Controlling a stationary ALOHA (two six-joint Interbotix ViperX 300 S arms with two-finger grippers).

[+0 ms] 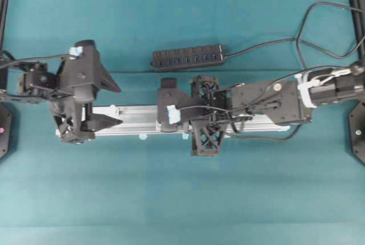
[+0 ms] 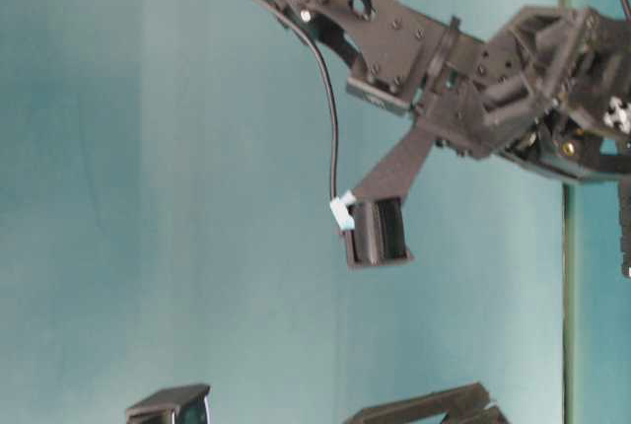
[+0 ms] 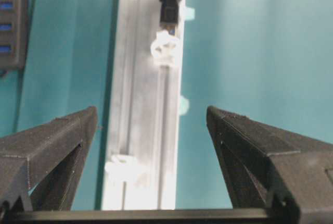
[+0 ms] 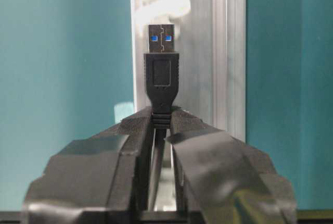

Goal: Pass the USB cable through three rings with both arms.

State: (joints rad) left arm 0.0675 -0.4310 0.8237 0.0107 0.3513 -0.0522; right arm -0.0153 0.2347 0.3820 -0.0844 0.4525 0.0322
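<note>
While the plug is held short of the second loop, the scene reads as follows.

Right gripper: black wedge-fingered right gripper (image 4: 161,125), fingers pressed together and clamped on the strain-relief neck of the USB cable's (image 4: 161,78) black rectangular plug, whose metal tip with blue insert points straight ahead of the fingertips.

Cable run: thin black cord trails back from that gripper along the right arm (image 1: 274,99).

Nearest ring: small translucent white plastic loop clip (image 4: 164,5) sits just beyond the plug tip on the long silver aluminium rail (image 4: 229,52); in the left wrist view the same clip (image 3: 165,47) lies just past the plug, apart from it.

Other rings: third white clip (image 3: 122,164) shows on the rail between the left fingers; the first sits back under the right gripper.

Left gripper: black left gripper (image 3: 151,125), fingers spread wide apart and empty, straddling the rail downstream of the plug.

Elsewhere: black multi-port hub strip with blue sockets (image 1: 188,58) lies off to the side of both grippers.

Step in hand: judged to be lining up the plug with the second ring; first ring already threaded.

Next move calls for: a straight, level push along the rail so the tip enters the loop, then a handover to the waiting left fingers.
</note>
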